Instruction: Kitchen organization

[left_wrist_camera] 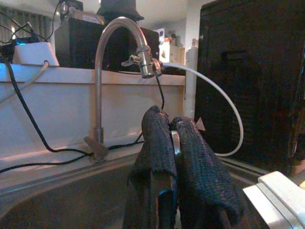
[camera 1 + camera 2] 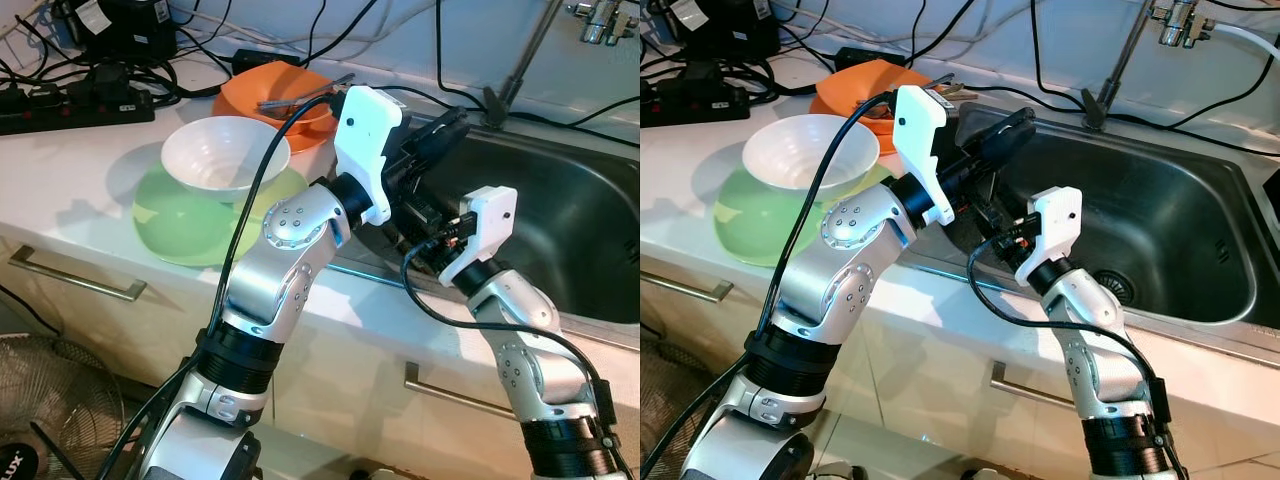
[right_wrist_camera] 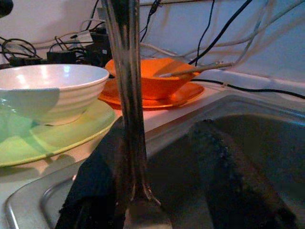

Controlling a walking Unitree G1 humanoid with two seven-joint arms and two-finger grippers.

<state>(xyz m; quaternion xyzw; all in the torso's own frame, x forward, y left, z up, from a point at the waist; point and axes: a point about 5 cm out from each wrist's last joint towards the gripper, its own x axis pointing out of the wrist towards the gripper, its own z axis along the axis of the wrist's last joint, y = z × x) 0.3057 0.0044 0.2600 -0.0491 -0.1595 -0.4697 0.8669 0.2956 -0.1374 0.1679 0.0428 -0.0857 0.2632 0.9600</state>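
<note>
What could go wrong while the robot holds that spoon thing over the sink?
1. The thin silver metal utensil is pinched in the left end effector, with the right end effector open around it. If the pass goes badly, it might drop into the steel sink.
2. The left arm's black cable crosses in front of the white ribbed bowl resting on the green plate. It may snag or knock the bowl.

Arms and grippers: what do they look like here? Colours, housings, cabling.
Both arms are silver metal with rounded joint shells and black ribbed bands near the base. The left arm and right arm each carry a white boxy wrist housing. Loose black cables loop to both wrists. The left gripper has black fingers with a coarse, fabric-like surface; the right gripper looks alike.
</note>
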